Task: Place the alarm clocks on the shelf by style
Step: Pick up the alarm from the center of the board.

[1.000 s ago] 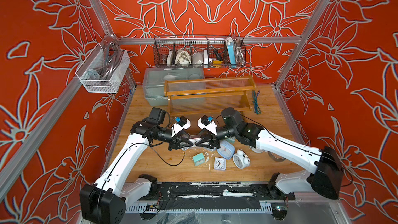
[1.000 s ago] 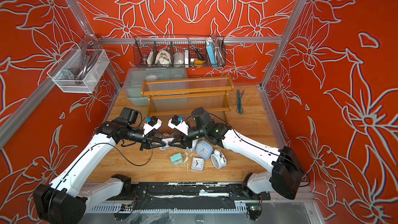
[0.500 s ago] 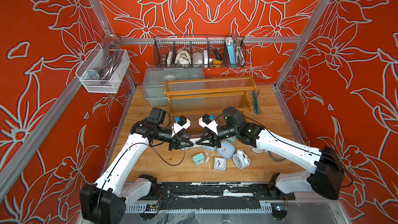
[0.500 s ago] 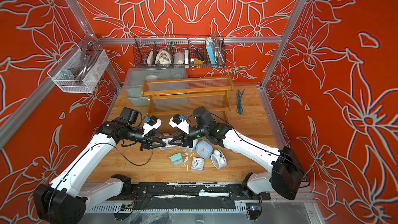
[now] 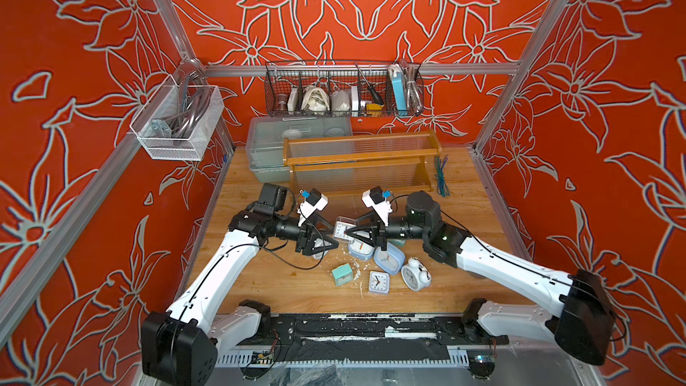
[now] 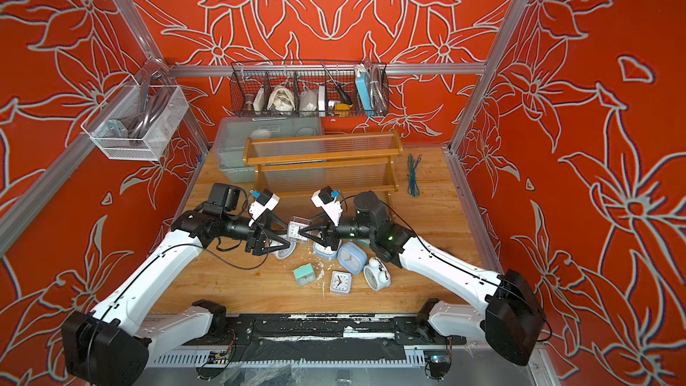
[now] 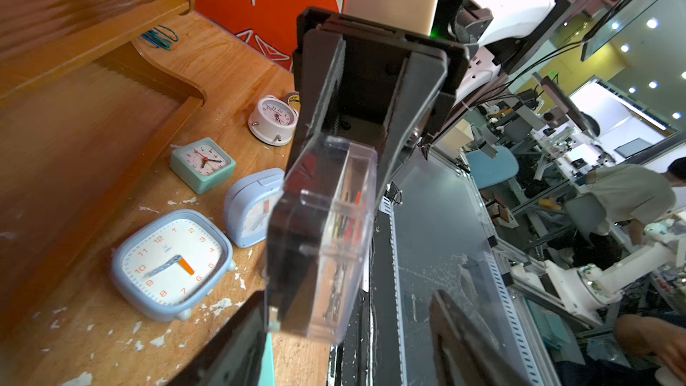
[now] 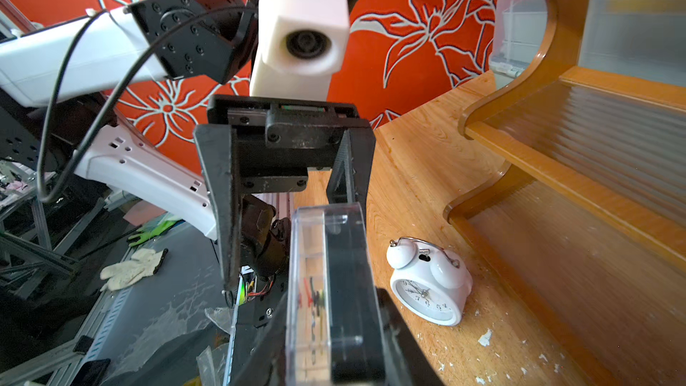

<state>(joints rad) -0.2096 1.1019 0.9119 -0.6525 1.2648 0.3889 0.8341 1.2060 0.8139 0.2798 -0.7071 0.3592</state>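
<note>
Orange walls with pale lily outlines box in the wooden tabletop [image 5: 260, 284], and over its middle the two arms meet nose to nose. The right gripper [image 8: 326, 313] is clamped on a little clear-cased clock [image 5: 343, 229], pinching its front and back. A second ago those jaws stood wider and the left alone had it. The left gripper [image 7: 349, 297], tight then, now has its fingers spread to either side of the case; I cannot tell whether one pad is touching it. So the clock has changed hands in mid-air. I judge the right arm's job is now to carry it to the shelf [image 5: 362, 157] at the back, once the left draws clear. The clock is square, with a transparent shell, a black back and a white dial with dark numerals turned up toward the top cameras. Edge-on, slivers of red and green show inside. Beneath the grippers, the other clocks lie on the table: two pale-blue clocks [image 5: 388, 258], two teal cubes [image 5: 342, 274], a white square clock [image 5: 379, 282] and twin-bell clocks [image 5: 415, 272]. No clock shows on the shelf's ribbed tiers.
</note>
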